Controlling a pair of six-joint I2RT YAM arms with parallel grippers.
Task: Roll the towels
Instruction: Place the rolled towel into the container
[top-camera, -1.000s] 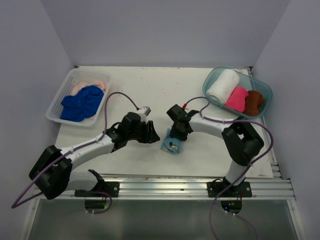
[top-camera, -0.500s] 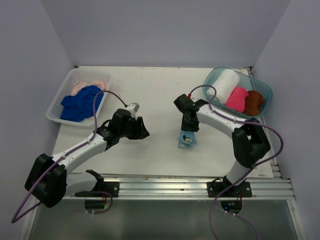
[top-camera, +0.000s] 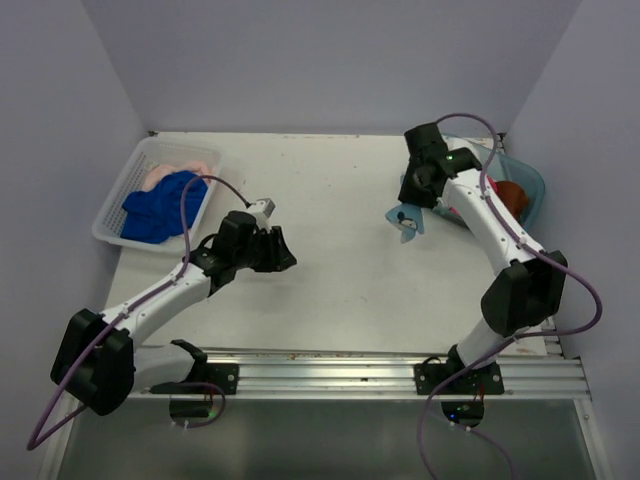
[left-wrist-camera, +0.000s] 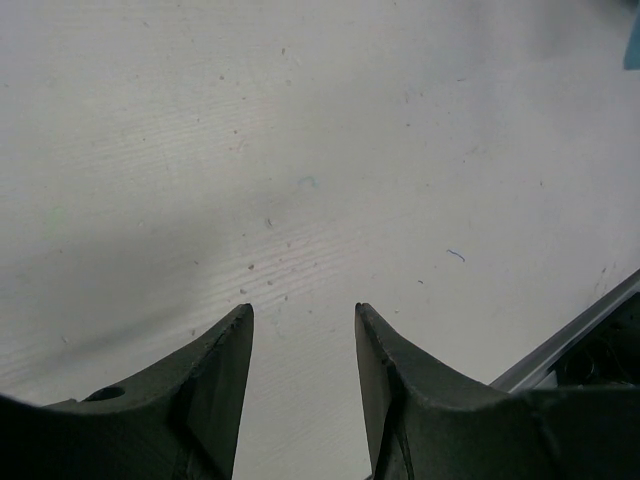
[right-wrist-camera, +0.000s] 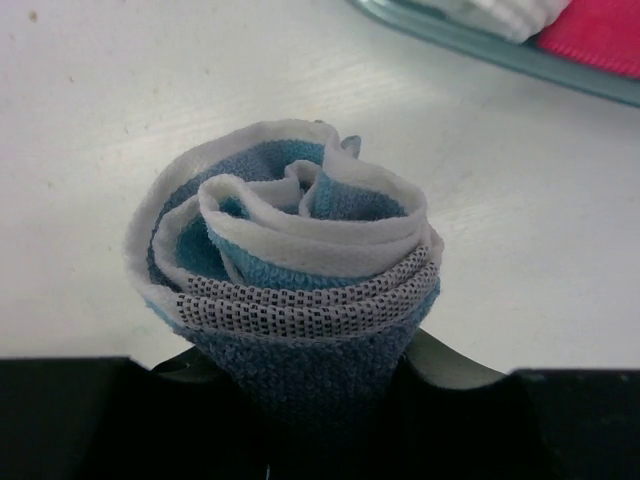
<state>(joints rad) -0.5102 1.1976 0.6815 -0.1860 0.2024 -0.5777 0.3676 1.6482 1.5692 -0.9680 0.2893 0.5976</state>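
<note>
My right gripper (top-camera: 411, 203) is shut on the light blue printed towel (top-camera: 406, 219), rolled into a tight spiral (right-wrist-camera: 290, 250), and holds it in the air beside the near left edge of the clear teal tub (top-camera: 535, 186). In the tub lie a white rolled towel (right-wrist-camera: 500, 12), a hot pink towel (right-wrist-camera: 600, 35) and a brown towel (top-camera: 512, 193); my arm covers part of them from above. The left gripper (top-camera: 281, 250) (left-wrist-camera: 300, 312) stands open low over bare table, nothing between its fingers. A royal blue towel (top-camera: 160, 205) and a pale peach towel (top-camera: 178, 165) lie loose in the white lattice basket (top-camera: 108, 222).
The basket sits at the table's back left, the tub at the back right. A metal rail (top-camera: 330, 365) runs along the near edge and shows at the lower right of the left wrist view as the rail (left-wrist-camera: 570, 345). Walls close in three sides.
The right arm has lifted the rolled light blue towel off the table's middle and carried it back and right to the tub. The left gripper has drawn back to the left, still open.
</note>
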